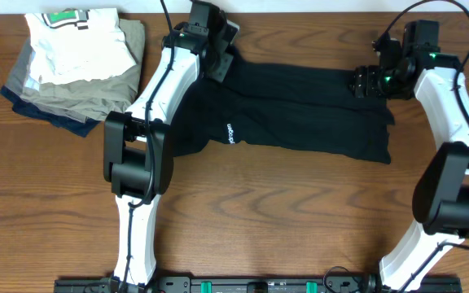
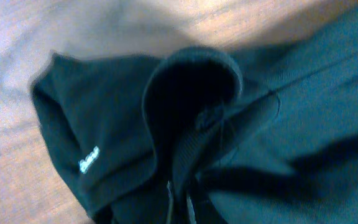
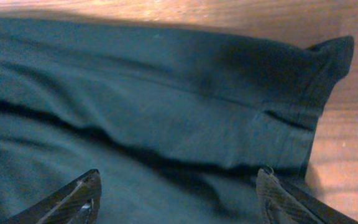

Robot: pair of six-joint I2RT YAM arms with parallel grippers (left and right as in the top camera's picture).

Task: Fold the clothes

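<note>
Wooden table (image 1: pixel 283 220) holds black pants (image 1: pixel 300 114) spread across its far middle, between two arms. Left gripper (image 1: pixel 221 63) is at the pants' left end, where cloth bunches up; it pinches the cloth. Right gripper (image 1: pixel 366 81) is over the right end, fingers (image 3: pixel 82 198) spread apart. Folded stack (image 1: pixel 76 69) lies far left.

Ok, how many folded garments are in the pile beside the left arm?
3 show: a white garment on top, a khaki garment under it, a navy garment at the bottom. Others may be hidden between them.
</note>
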